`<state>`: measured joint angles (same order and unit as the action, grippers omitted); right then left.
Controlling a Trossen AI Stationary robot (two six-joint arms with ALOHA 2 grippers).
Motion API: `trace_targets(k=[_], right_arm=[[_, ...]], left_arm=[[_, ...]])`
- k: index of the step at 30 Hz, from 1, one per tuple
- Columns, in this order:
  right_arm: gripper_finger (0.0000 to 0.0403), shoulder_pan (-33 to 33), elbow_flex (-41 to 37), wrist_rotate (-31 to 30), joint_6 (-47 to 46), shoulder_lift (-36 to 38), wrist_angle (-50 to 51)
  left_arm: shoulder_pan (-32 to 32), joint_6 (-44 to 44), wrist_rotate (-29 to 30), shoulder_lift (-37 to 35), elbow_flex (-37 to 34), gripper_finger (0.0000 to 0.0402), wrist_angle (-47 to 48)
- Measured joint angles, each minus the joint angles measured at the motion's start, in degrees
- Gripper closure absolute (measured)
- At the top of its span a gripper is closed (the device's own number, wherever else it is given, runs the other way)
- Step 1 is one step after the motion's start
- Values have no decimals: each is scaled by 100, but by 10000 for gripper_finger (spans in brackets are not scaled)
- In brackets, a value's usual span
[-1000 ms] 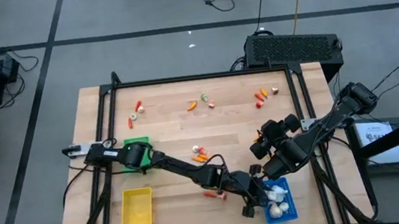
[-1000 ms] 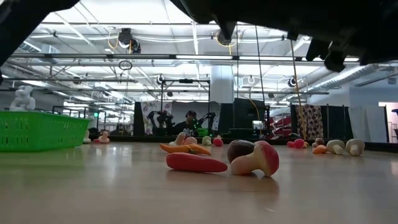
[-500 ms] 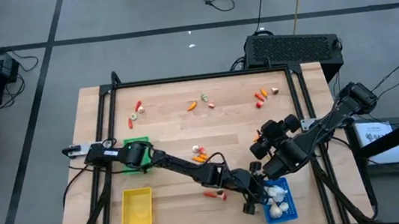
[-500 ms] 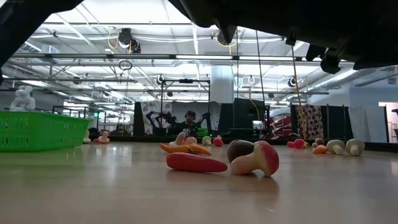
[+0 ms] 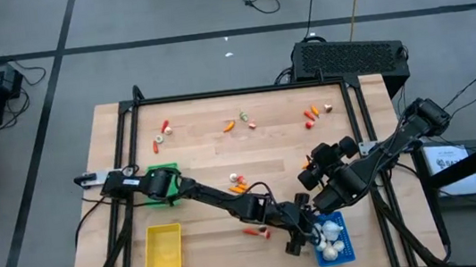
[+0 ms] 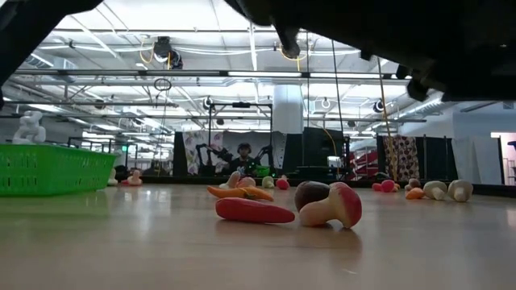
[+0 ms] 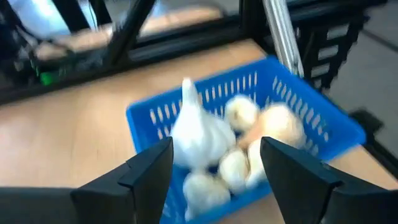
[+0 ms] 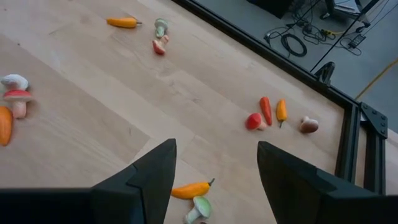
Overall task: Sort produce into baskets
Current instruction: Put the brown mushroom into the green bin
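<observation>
My left gripper (image 5: pixel 297 242) (image 7: pixel 214 155) is open at the near-left side of the blue basket (image 5: pixel 339 230) (image 7: pixel 298 106). The basket holds several white garlic bulbs; one stemmed bulb (image 7: pixel 199 134) lies on the pile beyond my open fingers. My right gripper (image 5: pixel 308 178) (image 8: pixel 216 155) is open and empty above the table's middle right. A red pepper (image 5: pixel 254 231) (image 6: pixel 254 211) and a mushroom (image 6: pixel 330 205) lie on the table near my left arm. The green basket (image 5: pixel 163 172) (image 6: pixel 52 169) is at the left, and the yellow basket (image 5: pixel 163 250) is near the front left.
Loose produce lies scattered across the far part of the table: red pieces (image 5: pixel 165 126), an orange pepper (image 5: pixel 230 126) (image 8: pixel 122 22), red and orange pieces (image 5: pixel 310 114) (image 8: pixel 266 112), and a small cluster mid-table (image 5: pixel 239 183). A black frame (image 5: pixel 242 92) borders the table.
In the low view the dark arm parts overhead have shifted a little. The produce on the table and the baskets have stayed where they were.
</observation>
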<state>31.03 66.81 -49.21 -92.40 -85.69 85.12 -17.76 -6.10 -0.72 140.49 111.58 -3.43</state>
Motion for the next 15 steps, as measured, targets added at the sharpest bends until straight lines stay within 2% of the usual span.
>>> trace_targets(k=[7, 11, 15], right_arm=[[188, 0, 0, -31, 2, 0, 37], [188, 0, 0, -29, 2, 0, 38], [188, 0, 0, -31, 2, 0, 37]], left_arm=[[-43, 155, 113, -492, -1, 152, 1448], [-154, 169, 654, -861, 1, 155, 2721], [-279, 305, 699, -1227, 4, 155, 4317]])
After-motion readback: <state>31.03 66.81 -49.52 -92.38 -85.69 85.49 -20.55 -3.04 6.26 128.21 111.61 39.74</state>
